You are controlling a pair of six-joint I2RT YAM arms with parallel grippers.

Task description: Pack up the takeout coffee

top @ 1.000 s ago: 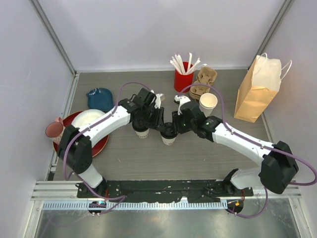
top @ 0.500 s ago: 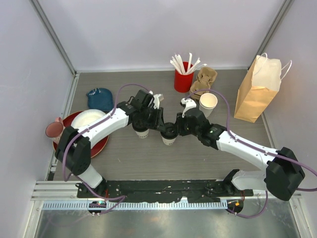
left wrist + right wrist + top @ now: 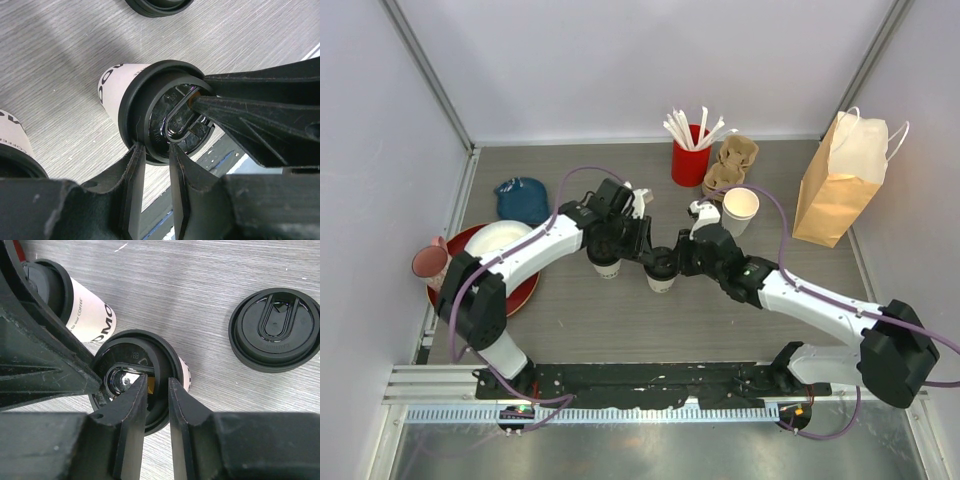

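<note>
Two white paper cups with black sip lids stand mid-table. The right one [image 3: 661, 276] fills both wrist views [image 3: 150, 100] [image 3: 135, 372]. The left one [image 3: 606, 263] shows at the edge of each wrist view [image 3: 10, 145] [image 3: 75, 300]. My left gripper [image 3: 645, 254] [image 3: 156, 152] is shut on the near rim of the right cup's lid. My right gripper [image 3: 673, 265] [image 3: 157, 385] is shut on the opposite rim of that same lid. The two grippers' fingers meet over the lid. The cup stands on the table.
A loose black lid [image 3: 275, 330] lies beside the held cup. At the back are a red cup of white sticks [image 3: 690, 152], a cardboard cup carrier [image 3: 732, 160], a lidless white cup [image 3: 740, 206] and a brown paper bag [image 3: 840, 180]. On the left are a blue cloth [image 3: 522, 198], a red plate [image 3: 520, 290] and a pink mug [image 3: 428, 262].
My right arm has shifted a little toward the near side. Both grippers stay at the right cup's lid, and the cups have not moved.
</note>
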